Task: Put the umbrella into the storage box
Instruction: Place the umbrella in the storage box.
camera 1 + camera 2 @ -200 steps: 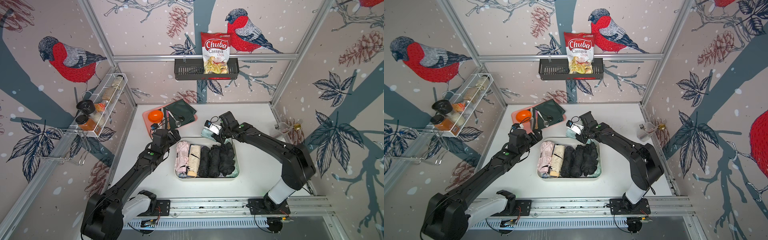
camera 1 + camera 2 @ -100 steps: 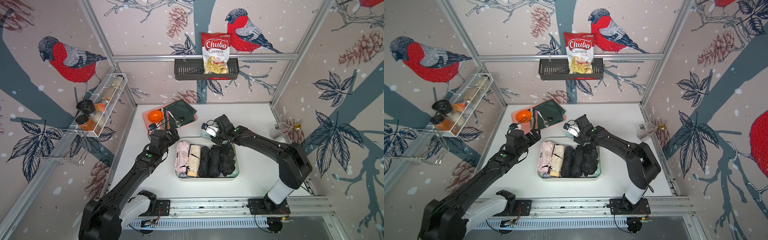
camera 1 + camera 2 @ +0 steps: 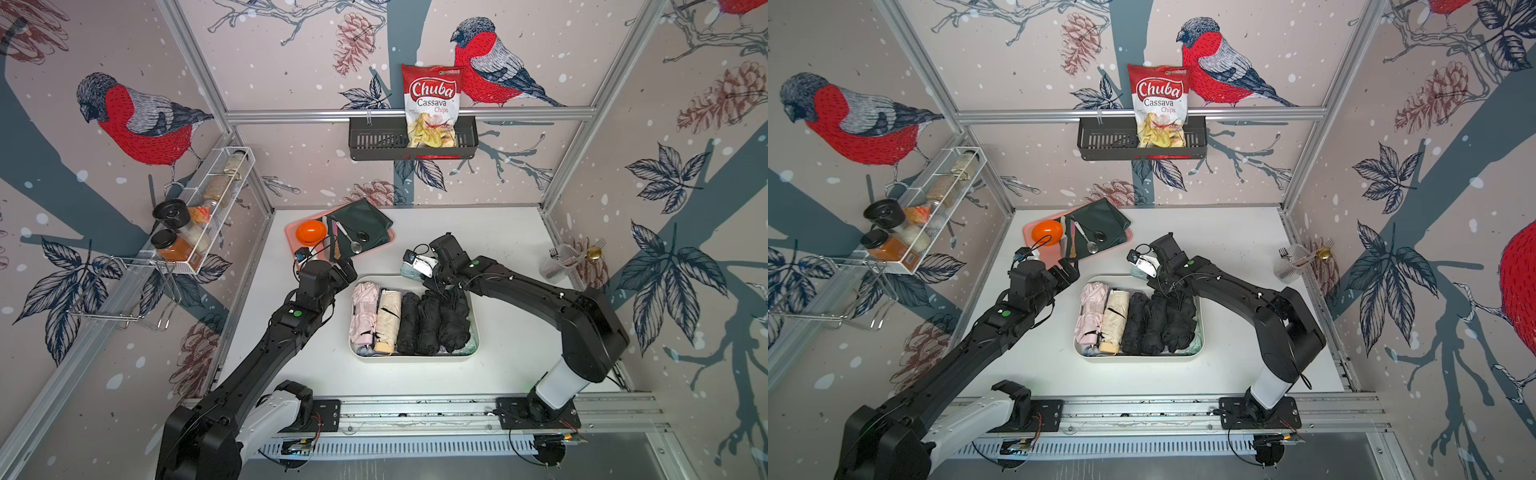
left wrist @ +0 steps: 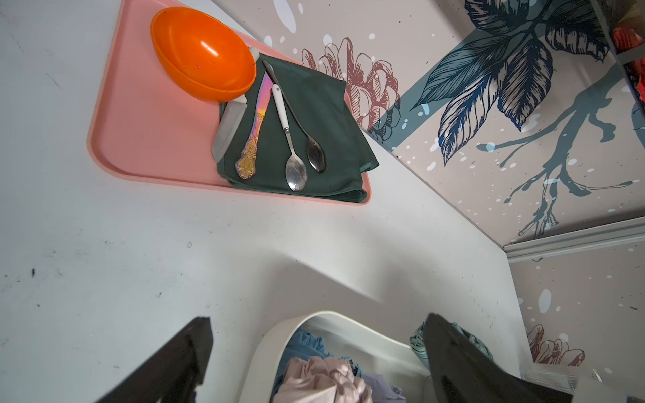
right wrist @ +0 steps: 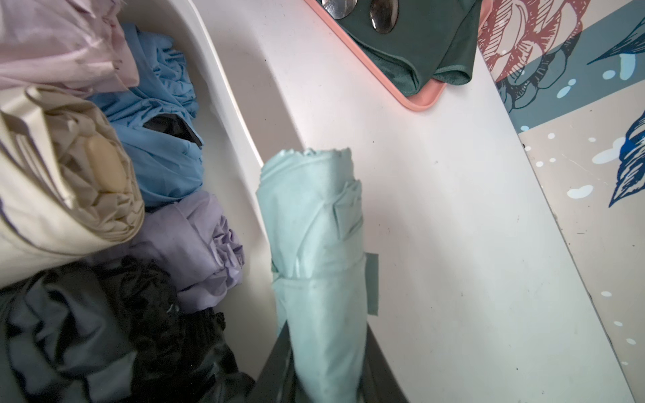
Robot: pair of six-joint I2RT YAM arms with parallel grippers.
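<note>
Umbrella (image 5: 314,244), mint green and rolled up, is clamped between the narrowed fingers of the right gripper (image 5: 326,370). It hangs over the table (image 3: 498,249) just outside the far rim of the storage box (image 3: 415,358), between the box and a pink tray (image 4: 139,122).

The box already holds a row of five rolled umbrellas lying side by side: one pink umbrella (image 3: 365,311), one cream umbrella (image 3: 388,316) and three black umbrellas (image 3: 430,320). Together they span nearly its whole width. Beneath them the right wrist view shows a blue umbrella (image 5: 157,139) and a lilac umbrella (image 5: 199,244).

The left gripper (image 4: 316,326) hovers by the box's far left corner. Its fingers are spread wide and hold nothing.

On the tray sit one orange bowl (image 3: 310,232) and one dark green cloth (image 3: 365,216) carrying four pieces of cutlery (image 4: 289,146): two knives and two spoons. On the back wall, one black basket (image 3: 374,141) holds one bag of chips (image 3: 432,108). A wire rack (image 3: 208,208) of jars hangs on the left wall.
</note>
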